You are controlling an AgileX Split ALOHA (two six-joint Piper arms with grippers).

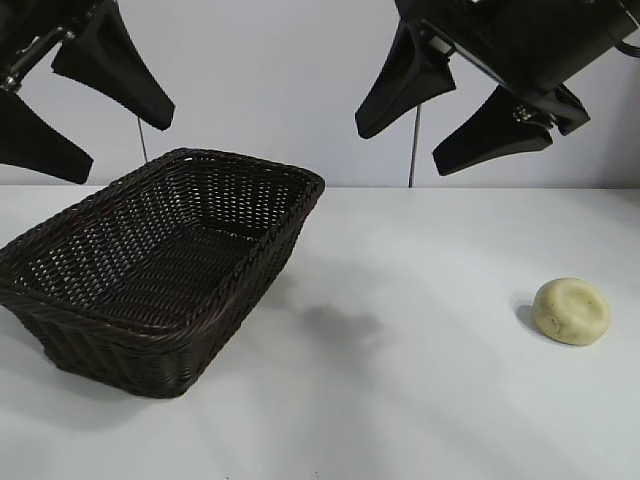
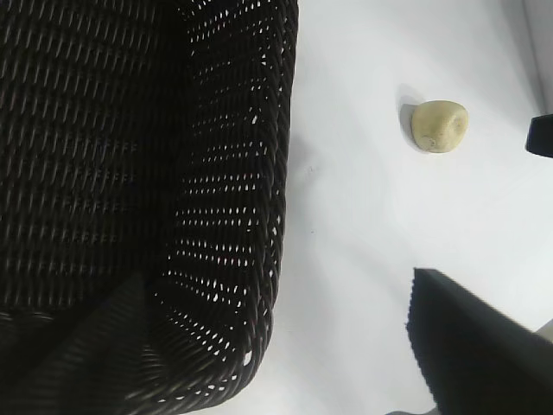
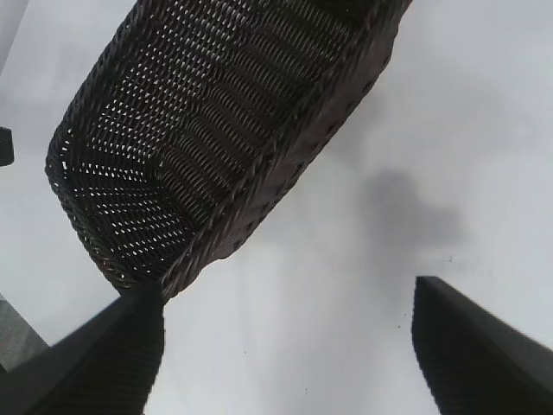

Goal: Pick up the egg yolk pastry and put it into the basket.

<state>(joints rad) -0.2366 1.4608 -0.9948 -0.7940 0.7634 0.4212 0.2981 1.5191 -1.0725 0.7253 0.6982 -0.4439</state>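
The egg yolk pastry (image 1: 571, 311), a small pale yellow dome with a dent, lies on the white table at the right; it also shows in the left wrist view (image 2: 439, 126). The dark brown wicker basket (image 1: 60, 303) stands at the left, empty; it shows in the left wrist view (image 2: 275, 173) and the right wrist view (image 3: 285, 169). My right gripper (image 1: 402, 147) hangs open and empty high above the table's middle, up and to the left of the pastry. My left gripper (image 1: 132, 152) hangs open and empty high above the basket's far left.
The white table (image 1: 400, 400) runs to a pale wall behind. Two thin rods (image 1: 414, 145) stand at the back. A faint shadow (image 1: 345, 325) lies right of the basket.
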